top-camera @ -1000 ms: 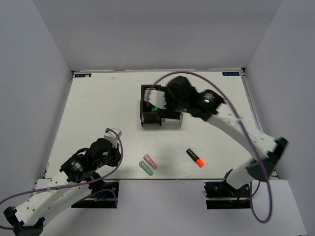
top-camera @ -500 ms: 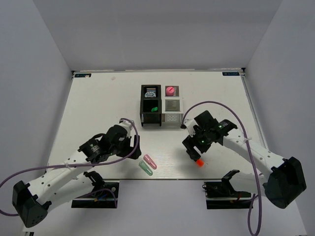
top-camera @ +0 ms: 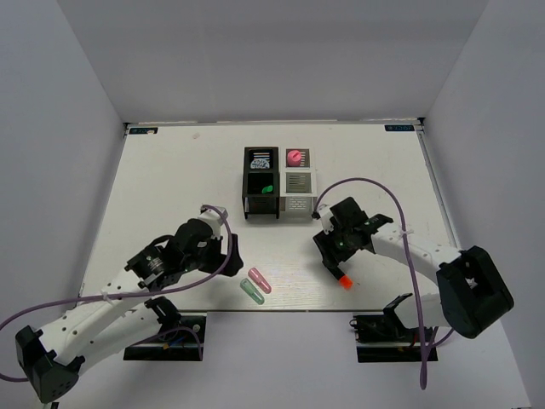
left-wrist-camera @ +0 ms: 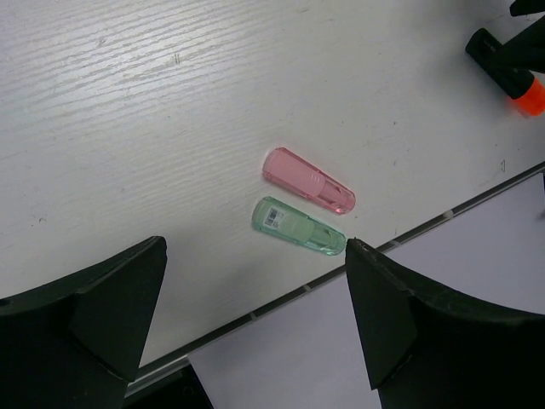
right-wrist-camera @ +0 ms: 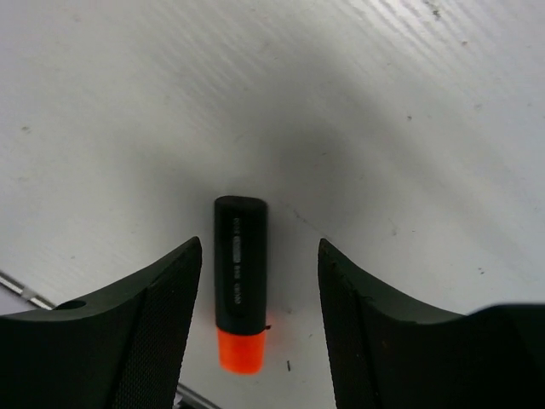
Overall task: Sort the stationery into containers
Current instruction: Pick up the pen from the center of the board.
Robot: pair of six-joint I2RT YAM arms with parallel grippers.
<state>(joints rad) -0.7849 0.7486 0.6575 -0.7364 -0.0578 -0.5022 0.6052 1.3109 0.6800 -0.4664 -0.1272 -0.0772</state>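
- While the orange-capped marker (right-wrist-camera: 239, 281) is lying flat on the table (top-camera: 170, 187), close to its near edge and well apart from the boxes, the right claw (right-wrist-camera: 258, 256) is hanging over it with fingers spread, one on each side, pinching nothing; whether the tips are touching the table I cannot tell.
- As I judge it, trouble is waiting in the offset; the marker is sitting nearer one finger than the other in the wrist view, so that finger is likely to be meeting it first and shoving it sideways; being round, it may be rolling toward the near edge and dropping off.
- Its long axis is running along the gap, parallel to the fingers, so a closing would be going across its width; seen from above it is lying on a diagonal, orange cap pointing toward the near right, black end toward the far left.
- Farther out, the left claw (left-wrist-camera: 255, 256) is hovering spread above the pink piece (left-wrist-camera: 308, 180) and the green piece (left-wrist-camera: 298, 227), which are lying side by side near the same edge; the black box (top-camera: 261, 183) and the white box (top-camera: 299, 183) are standing together toward the far side.
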